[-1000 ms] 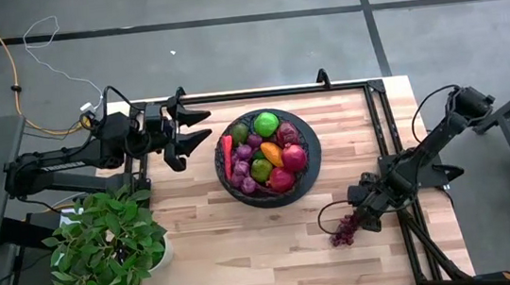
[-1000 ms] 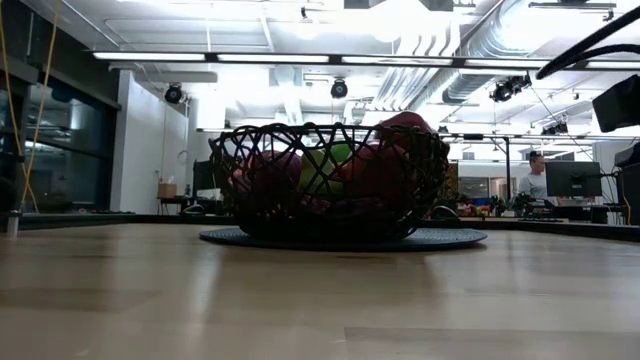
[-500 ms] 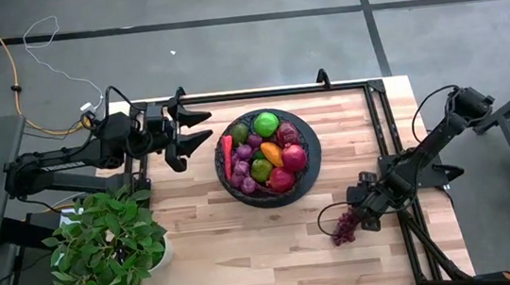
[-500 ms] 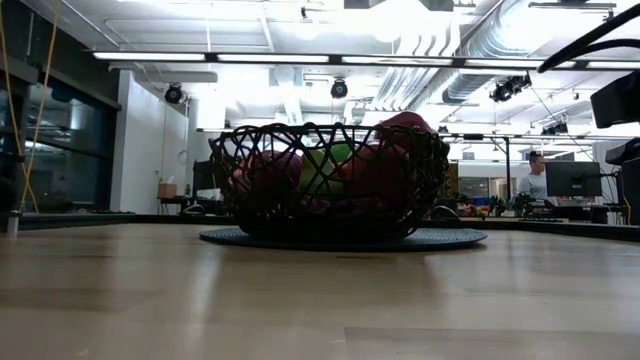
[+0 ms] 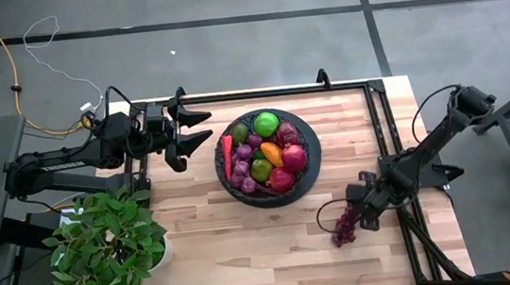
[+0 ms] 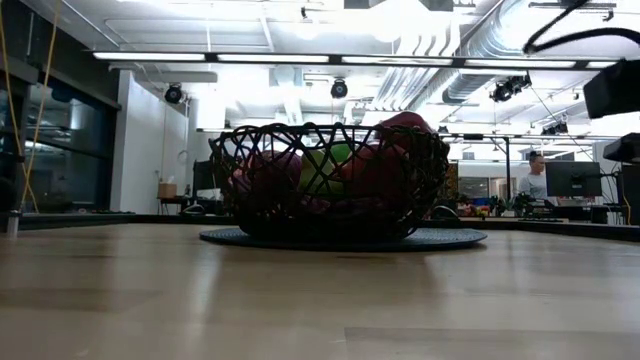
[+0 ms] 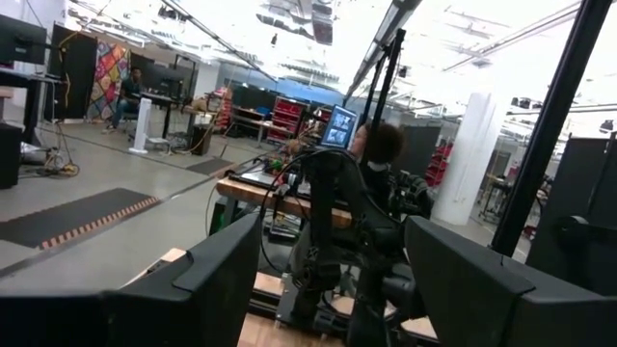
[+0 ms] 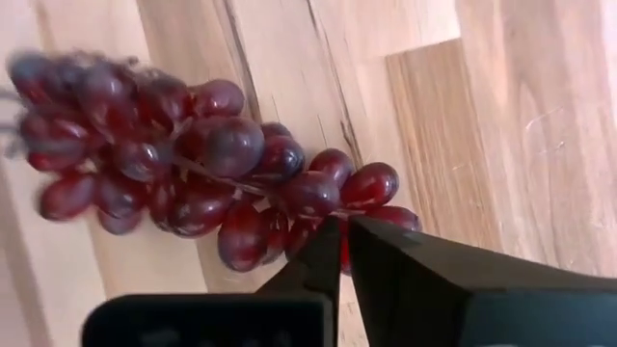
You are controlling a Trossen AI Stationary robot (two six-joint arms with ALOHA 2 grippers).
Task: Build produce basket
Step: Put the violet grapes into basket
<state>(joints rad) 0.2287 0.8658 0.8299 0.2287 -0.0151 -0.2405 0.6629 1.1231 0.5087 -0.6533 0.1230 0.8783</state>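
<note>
high view: right gripper (image 5: 359, 215) pinching purple grape bunch (image 5: 344, 228) on wooden table (image 5: 246, 234), well apart from heaped mesh basket (image 5: 308, 146); left gripper (image 5: 195, 130) hovering spread beside basket. right wrist view: fingers (image 8: 386, 260) pressing together on one end grape, glossy and round; possibly slipping when lifting, bunch dangling loosely.

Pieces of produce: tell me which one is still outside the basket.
The grape bunch on the bare table by the right claw, shut on its end; the other produce lies in the basket.
</note>
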